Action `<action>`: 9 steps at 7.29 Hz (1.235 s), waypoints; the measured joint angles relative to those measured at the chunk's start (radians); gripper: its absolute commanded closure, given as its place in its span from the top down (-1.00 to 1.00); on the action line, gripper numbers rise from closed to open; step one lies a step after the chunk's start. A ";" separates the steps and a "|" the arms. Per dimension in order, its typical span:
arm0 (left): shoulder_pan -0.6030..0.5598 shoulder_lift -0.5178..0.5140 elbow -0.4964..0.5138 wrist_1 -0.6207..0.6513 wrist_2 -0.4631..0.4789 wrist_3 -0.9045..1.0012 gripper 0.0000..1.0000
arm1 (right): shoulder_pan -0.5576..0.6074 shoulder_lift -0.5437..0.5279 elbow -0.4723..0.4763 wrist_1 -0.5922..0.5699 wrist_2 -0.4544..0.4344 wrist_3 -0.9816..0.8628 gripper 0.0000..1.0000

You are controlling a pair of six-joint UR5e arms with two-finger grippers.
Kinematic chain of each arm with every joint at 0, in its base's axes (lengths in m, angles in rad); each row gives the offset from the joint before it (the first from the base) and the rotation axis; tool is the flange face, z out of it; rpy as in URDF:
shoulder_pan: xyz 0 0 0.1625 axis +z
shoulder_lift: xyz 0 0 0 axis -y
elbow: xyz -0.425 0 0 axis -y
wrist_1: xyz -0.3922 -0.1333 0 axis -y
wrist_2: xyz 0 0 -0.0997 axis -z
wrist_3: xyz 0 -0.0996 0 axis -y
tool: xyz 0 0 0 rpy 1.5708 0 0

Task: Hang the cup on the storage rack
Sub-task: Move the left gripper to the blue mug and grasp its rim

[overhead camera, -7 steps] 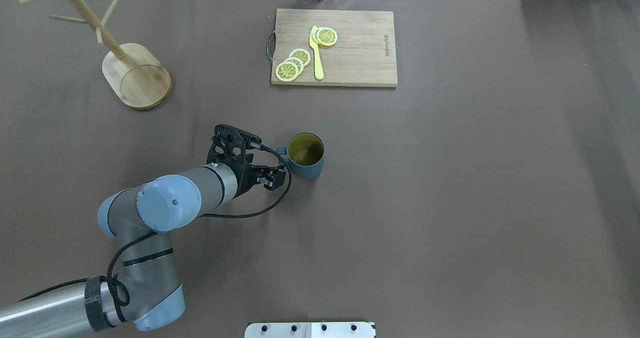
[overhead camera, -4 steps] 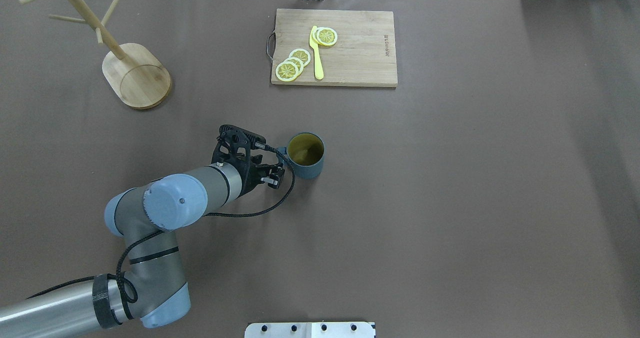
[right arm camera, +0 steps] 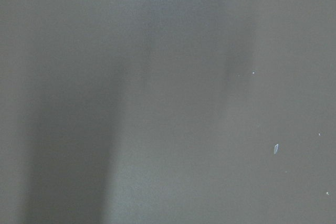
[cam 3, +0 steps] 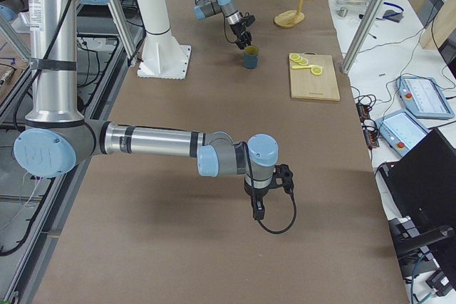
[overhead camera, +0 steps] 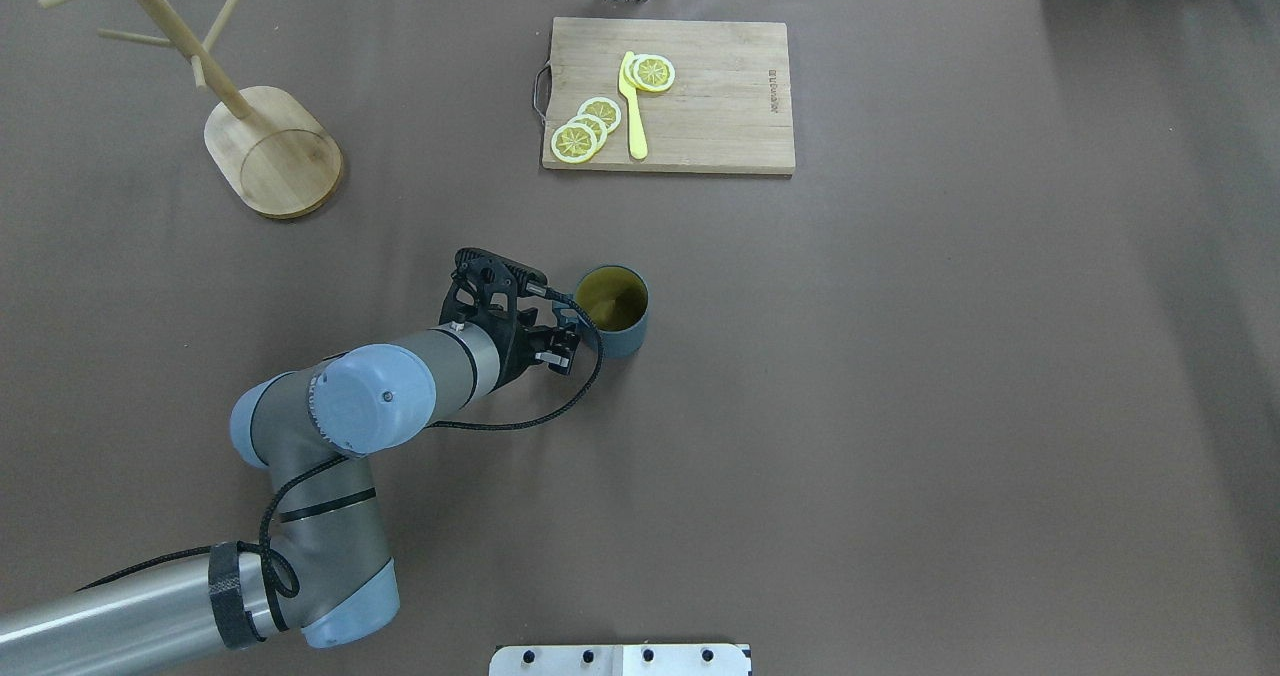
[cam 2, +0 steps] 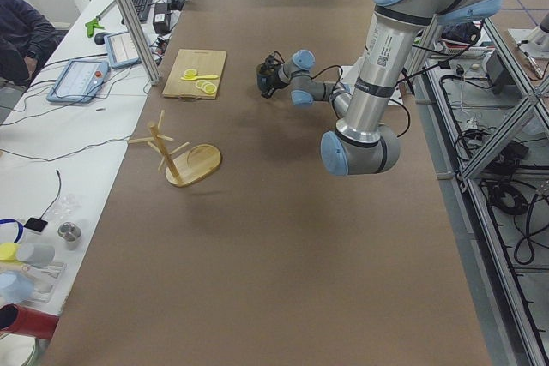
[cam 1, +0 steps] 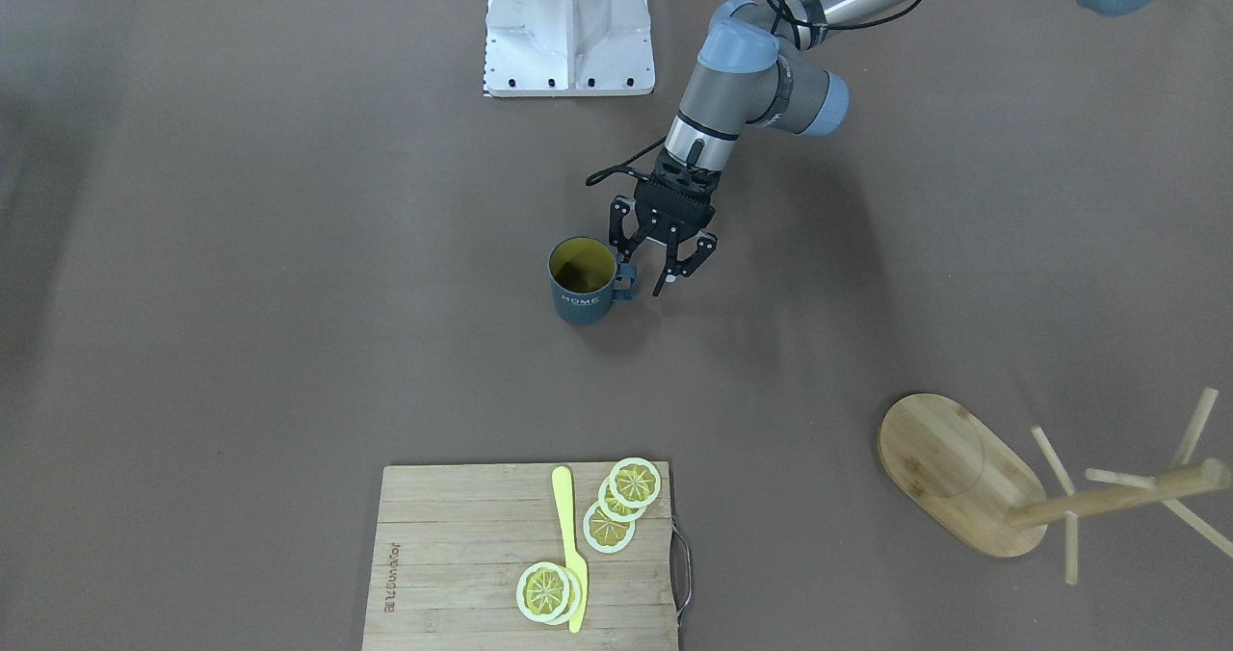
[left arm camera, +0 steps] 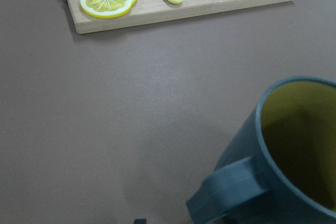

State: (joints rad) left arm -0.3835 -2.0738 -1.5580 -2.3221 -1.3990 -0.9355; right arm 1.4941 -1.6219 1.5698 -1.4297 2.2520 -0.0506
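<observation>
The blue-grey cup [overhead camera: 612,314] with a yellow inside stands upright mid-table, its handle [cam 1: 625,283] turned toward my left arm. It fills the lower right of the left wrist view [left arm camera: 278,171]. My left gripper [cam 1: 647,268] is closing, low over the table, with its fingers right at the handle and one on each side of it; nothing is held. The bamboo storage rack [overhead camera: 272,151] stands far left at the back, but at the right in the front view [cam 1: 954,473], with bare pegs. My right gripper [cam 3: 260,204] is open.
A bamboo cutting board [overhead camera: 668,96] with lemon slices [overhead camera: 585,126] and a yellow knife [overhead camera: 633,106] lies behind the cup. The robot's white base plate [cam 1: 568,25] is at the near edge.
My left arm has barely moved, and its gripper, already at the cup's handle, has begun to close. The cup has not moved.
</observation>
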 measured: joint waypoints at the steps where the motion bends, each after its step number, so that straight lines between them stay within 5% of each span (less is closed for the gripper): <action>1: 0.000 -0.006 0.000 0.001 0.000 0.000 -0.34 | 0.000 0.000 0.000 0.000 0.000 0.000 1.00; 9: -0.004 -0.015 0.010 -0.033 0.002 -0.026 -0.94 | 0.000 0.003 0.002 0.000 0.000 -0.001 1.00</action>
State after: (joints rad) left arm -0.3877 -2.0893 -1.5476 -2.3546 -1.3975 -0.9612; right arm 1.4941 -1.6194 1.5721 -1.4297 2.2519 -0.0513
